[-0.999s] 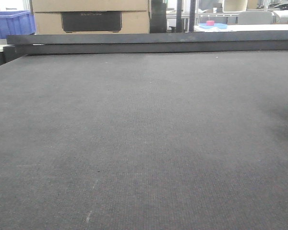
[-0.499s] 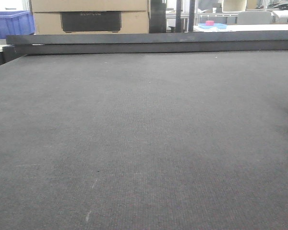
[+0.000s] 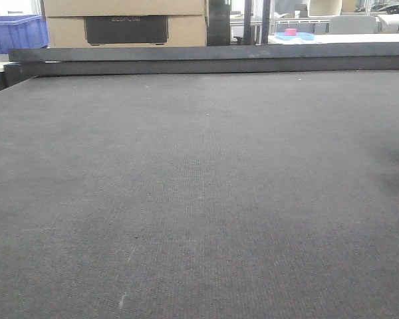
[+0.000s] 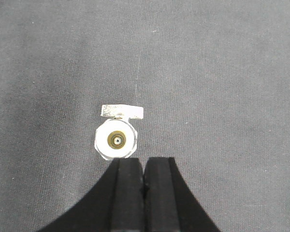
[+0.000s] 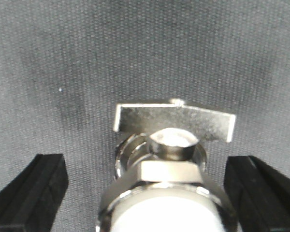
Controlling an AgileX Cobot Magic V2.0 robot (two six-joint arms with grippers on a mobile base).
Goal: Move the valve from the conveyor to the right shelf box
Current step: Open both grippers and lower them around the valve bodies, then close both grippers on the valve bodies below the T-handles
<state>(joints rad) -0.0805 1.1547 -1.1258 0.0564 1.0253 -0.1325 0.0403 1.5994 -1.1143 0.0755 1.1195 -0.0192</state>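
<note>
Grey woven belt (image 3: 199, 199) across nearly all of the front view, flat, with a black rail (image 3: 206, 60) along its far edge. Past the rail, far left, a blue bin (image 3: 16, 32). Next to it, a brown box (image 3: 120, 8) with a black panel (image 3: 126, 30) on its front. Far right, a small pink thing (image 3: 290, 31) on a pale blue tray (image 3: 306, 36).

From the right wrist: right pincer (image 5: 145, 162) wide open, with one black finger (image 5: 34, 193) at the left edge and one at the right. Between them, very close up, a shiny metal valve (image 5: 164, 169), touching neither finger, with grey belt showing in the gaps on both sides. Flat handle (image 5: 174, 121) across the far side of the valve, and a six-sided nut nearer. Hard to tell whether resting on the belt or raised off it.

From the left wrist: left pincer (image 4: 143, 162) shut tight, its two black pads (image 4: 128, 193) pressed flat together, holding nothing. Just past the tips, a bit to the left, a second valve (image 4: 115, 139) lying on the belt, seen end on. Round and white-silver, with a brass dot in the middle. Small handle (image 4: 122, 111) on its far side. Not touching the pads.
</note>
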